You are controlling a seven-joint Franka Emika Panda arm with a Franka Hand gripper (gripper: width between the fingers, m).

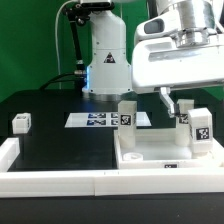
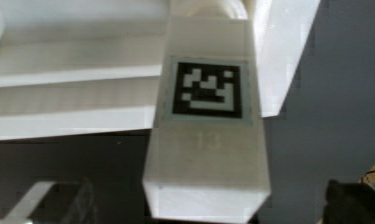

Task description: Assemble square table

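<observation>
The two-finger gripper stands with jaws spread wide, gripping nothing. A long white plastic leg block with a black-and-white square tag sits in the gap between the dark fingertips; contact cannot be confirmed. In the exterior view it appears at about 4 o'clock from the gripper, over the large white square rimmed plastic slab. The block is judged light, rigid and smooth. Grip it on opposite flat sides near mid-length.

In the exterior view the arm ran off the top and right edges, and the square slab was clipped at the right edge. An upright leg block hid part of the marker board. Its tag was too small to read. In the wrist view the fingers were dark blurs cut by the picture's edge, and the close leg block ran out of frame.
</observation>
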